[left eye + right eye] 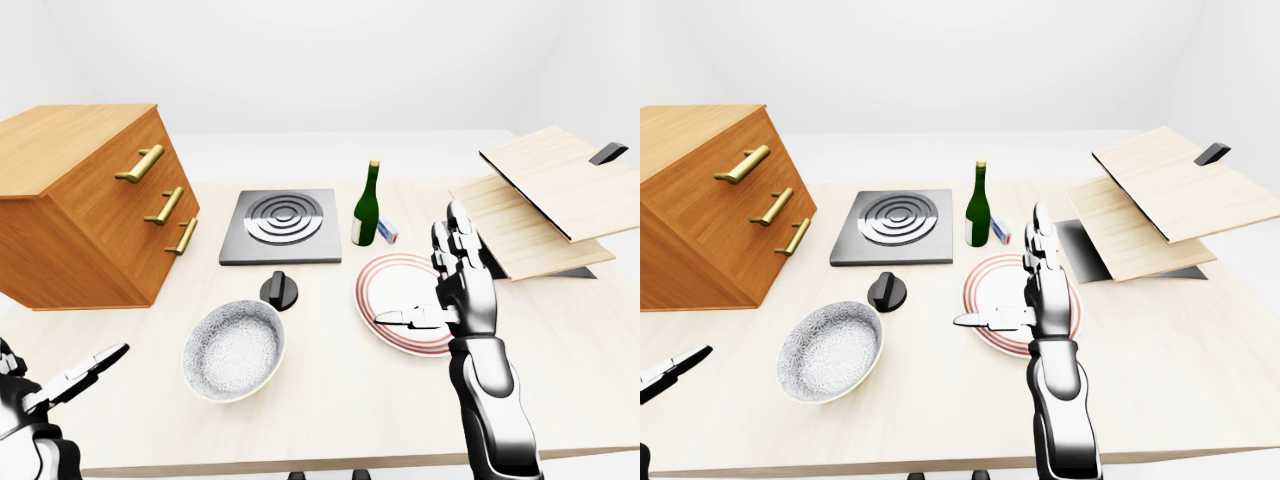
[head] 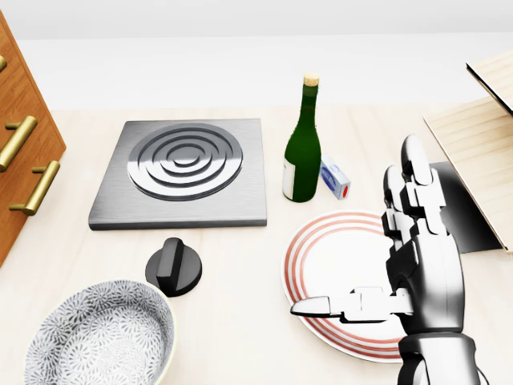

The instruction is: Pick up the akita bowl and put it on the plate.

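The akita bowl (image 1: 233, 350), white with a fine grey pattern, sits upright on the light wooden table at the lower left of the left-eye view. The plate (image 2: 333, 245), white with red rings, lies to its right. My right hand (image 2: 353, 233) stands upright and open over the plate's right part, fingers (image 2: 410, 184) pointing up and thumb stretched left, holding nothing. My left hand (image 1: 70, 378) is open at the bottom left corner, apart from the bowl and to its left.
A black knob (image 1: 280, 290) lies just above the bowl. Beyond it are a grey burner plate (image 1: 283, 225), a green bottle (image 1: 367, 205) and a small blue box (image 1: 388, 233). A wooden drawer cabinet (image 1: 90, 200) stands left; tilted wooden boards (image 1: 540, 210) stand right.
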Tool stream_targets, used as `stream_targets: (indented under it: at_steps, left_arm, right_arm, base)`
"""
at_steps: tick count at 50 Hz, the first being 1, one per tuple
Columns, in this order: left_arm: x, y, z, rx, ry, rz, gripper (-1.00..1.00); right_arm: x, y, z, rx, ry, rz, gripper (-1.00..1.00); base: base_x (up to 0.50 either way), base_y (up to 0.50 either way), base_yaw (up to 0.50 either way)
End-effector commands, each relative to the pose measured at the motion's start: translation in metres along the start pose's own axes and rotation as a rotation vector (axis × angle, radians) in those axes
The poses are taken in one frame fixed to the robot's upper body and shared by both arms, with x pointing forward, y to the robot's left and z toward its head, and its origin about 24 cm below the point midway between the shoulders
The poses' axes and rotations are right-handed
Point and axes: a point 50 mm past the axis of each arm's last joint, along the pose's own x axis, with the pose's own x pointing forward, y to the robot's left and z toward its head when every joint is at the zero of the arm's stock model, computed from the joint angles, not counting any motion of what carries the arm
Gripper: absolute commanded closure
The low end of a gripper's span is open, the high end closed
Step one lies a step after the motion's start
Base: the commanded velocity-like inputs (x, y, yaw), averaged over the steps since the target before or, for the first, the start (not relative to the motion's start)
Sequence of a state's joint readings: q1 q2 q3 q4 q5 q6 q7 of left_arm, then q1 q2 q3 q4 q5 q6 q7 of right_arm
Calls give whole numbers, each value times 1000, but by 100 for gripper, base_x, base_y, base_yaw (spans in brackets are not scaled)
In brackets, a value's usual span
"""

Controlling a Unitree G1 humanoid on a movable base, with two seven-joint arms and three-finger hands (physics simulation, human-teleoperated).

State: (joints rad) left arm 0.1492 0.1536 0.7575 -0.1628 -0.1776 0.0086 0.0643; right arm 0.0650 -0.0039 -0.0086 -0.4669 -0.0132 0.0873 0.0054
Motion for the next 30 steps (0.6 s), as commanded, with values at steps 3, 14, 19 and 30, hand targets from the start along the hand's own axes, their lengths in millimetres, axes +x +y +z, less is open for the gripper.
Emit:
stream_targets:
  at_steps: [3, 14, 19, 30]
  left_arm:
    - [-1, 2, 0, 3, 2, 4, -100]
    - [0, 1, -2, 2, 2, 5, -100]
    - [0, 1, 1, 1, 1, 7, -100]
    - [-3, 3, 9, 0, 3, 10, -100]
  right_arm:
    - [0, 0, 3, -2, -11, -3, -100]
    - [0, 0, 2, -3, -7, -5, -100]
    - [-1, 3, 1, -1, -4, 20, -100]
    - [-2, 13, 0, -29, 2, 55, -100]
  base:
    - [49, 0, 0]
    - [50, 0, 0]
    - [35, 0, 0]
    - [0, 0, 0]
